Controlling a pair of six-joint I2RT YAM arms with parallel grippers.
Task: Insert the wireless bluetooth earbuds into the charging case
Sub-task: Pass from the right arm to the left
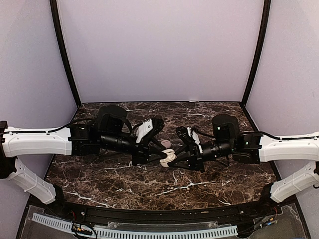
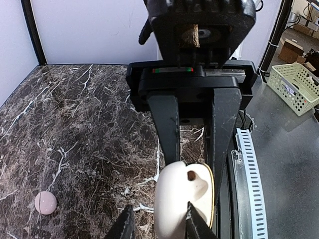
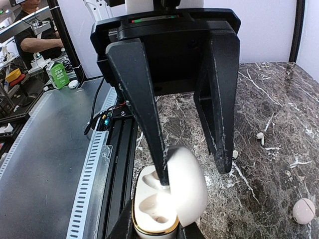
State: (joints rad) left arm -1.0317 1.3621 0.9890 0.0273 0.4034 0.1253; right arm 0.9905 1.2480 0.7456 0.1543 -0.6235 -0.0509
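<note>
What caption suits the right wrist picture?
Open white charging case in front, two tiny earbuds loose on the marble table beyond.

No legible text is showing in any view. A green box (image 3: 61,74) on the side bench in the right wrist view is carrying white print, too small to read. A pale label (image 2: 288,88) on the mesh basket (image 2: 299,74) in the left wrist view is blurring out, so no letters can be made out.
</note>
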